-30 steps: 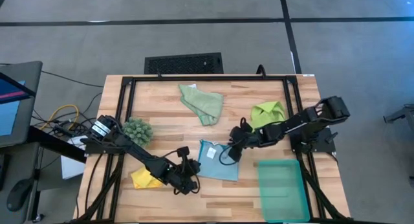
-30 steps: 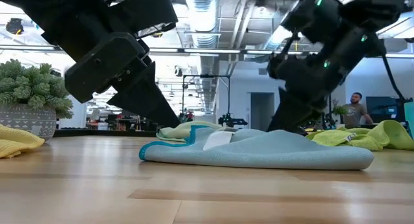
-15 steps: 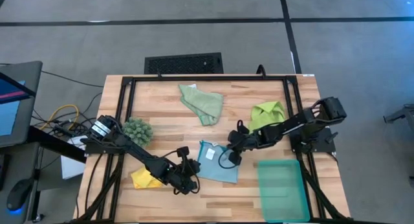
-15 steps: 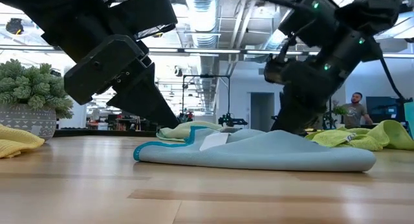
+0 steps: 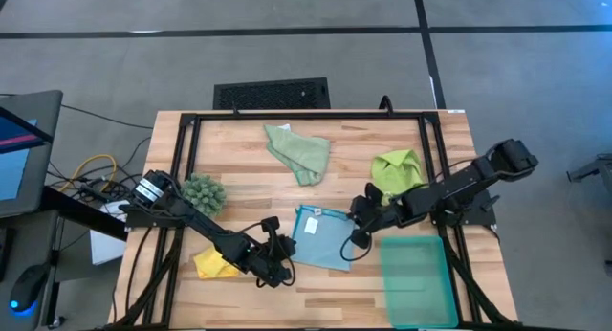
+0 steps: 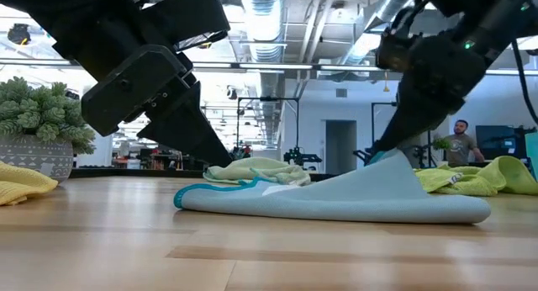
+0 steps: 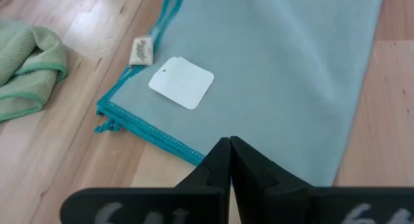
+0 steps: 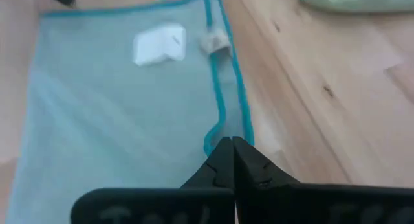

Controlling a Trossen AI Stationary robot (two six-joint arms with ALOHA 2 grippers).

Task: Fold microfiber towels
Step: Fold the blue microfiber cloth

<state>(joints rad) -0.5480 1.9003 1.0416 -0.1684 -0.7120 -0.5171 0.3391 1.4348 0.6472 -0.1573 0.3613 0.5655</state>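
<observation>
A light blue towel (image 5: 320, 237) with a teal hem and a white label lies near the table's middle. My left gripper (image 5: 284, 262) is shut above its near-left edge. My right gripper (image 5: 357, 238) is shut on its right edge and holds that edge up in a peak (image 6: 393, 166). A pale sage green towel (image 5: 299, 151) lies crumpled at the far middle. A lime green towel (image 5: 395, 168) lies bunched at the right. A yellow towel (image 5: 212, 264) lies partly under my left arm. My left gripper hovers above the towel at its teal-hemmed edge (image 7: 194, 156), slanting down from the table's left. The shut fingers hold nothing and do not touch the cloth. This end of the towel lies flat on the table. My right gripper pinches the towel's teal-hemmed edge (image 8: 215, 134) between its two fingers, slanting down from the table's right. That edge is lifted off the table. The cloth slopes down from the fingers, and the rest of the towel (image 6: 277, 203) lies on the wood.
A teal plastic tray (image 5: 416, 278) sits at the near right, close to my right gripper. A dark green spiky clump in a pot (image 5: 204, 192) stands at the left beside my left arm. A black frame runs along the table's far and side edges.
My right gripper has risen and gone toward the table's right edge. It has drawn the light blue towel's right edge up from flat into a peak. The towel's left end and my left gripper have stayed where they were.
</observation>
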